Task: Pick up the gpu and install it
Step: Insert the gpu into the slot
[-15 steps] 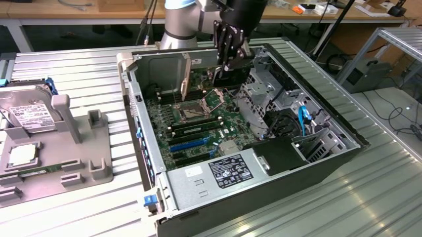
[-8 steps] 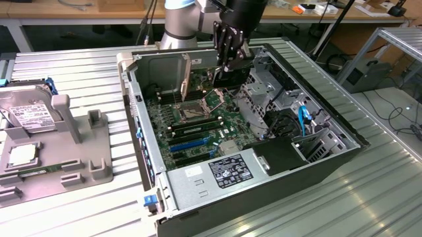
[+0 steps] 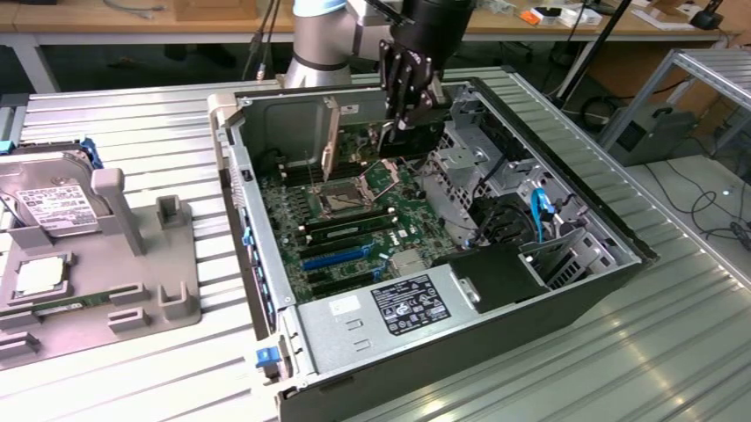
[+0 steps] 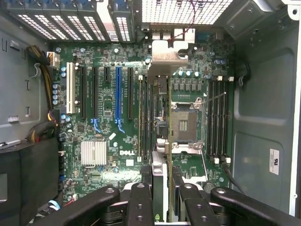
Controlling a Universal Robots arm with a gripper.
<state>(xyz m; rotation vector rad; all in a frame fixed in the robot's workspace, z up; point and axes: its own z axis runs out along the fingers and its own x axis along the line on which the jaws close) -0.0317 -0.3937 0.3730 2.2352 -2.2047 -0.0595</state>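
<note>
Open computer case [image 3: 250,230] lies across the middle of the slatted bench [image 3: 663,352], motherboard [image 4: 188,165] facing up inside, with a grey tray [image 3: 176,272] carrying a hard drive [image 3: 53,207] at the bench's edge on the exterior view's left. The gripper [image 3: 403,123] is down at the case's far end, clamped on the gpu [image 3: 352,145]. The card hangs on edge over the motherboard beside the processor socket [image 4: 183,123]; whether it touches a slot I can't tell.

gpu [image 4: 160,160] end hidden behind gripper [image 4: 164,190]; arm [image 3: 323,40] cropped at picture edge
</note>
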